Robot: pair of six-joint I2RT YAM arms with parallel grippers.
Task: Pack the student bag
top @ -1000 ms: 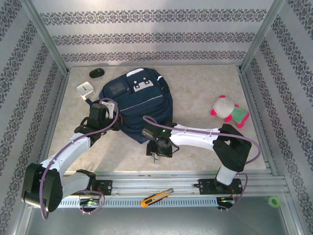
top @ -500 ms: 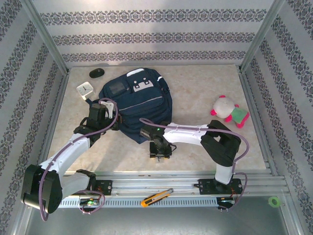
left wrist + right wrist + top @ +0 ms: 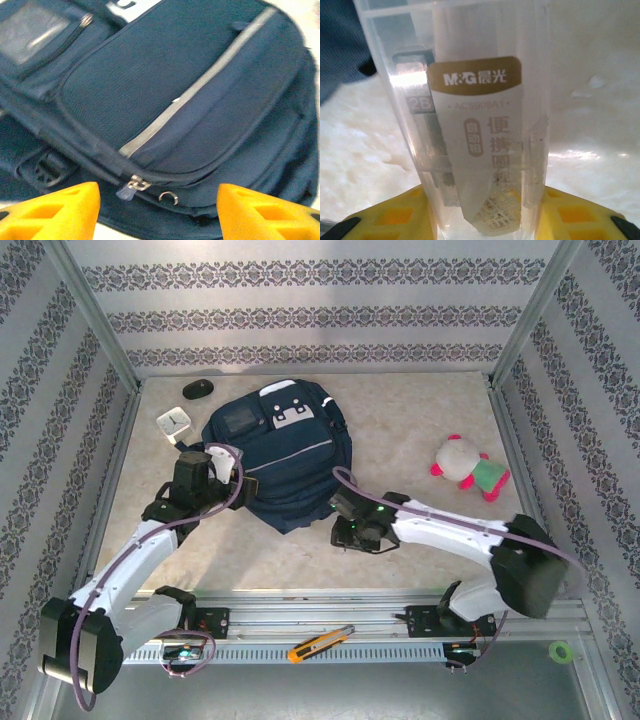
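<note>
Swung out to the side since the earlier frame, the right arm now brings the right fingers point(image 3: 395, 215) close beside the near edge of the student bag point(image 3: 285, 465), and they pinch a clear plastic case point(image 3: 480, 125) (gold-and-white label, "2B" showing inside) that rises straight up from between them over the bench point(image 3: 360, 145). The left fingers point(image 3: 55, 210) stand wide apart, the bag lying on the bench just ahead of their tips, its zipper pull point(image 3: 131, 185) in line with the gap.
</note>
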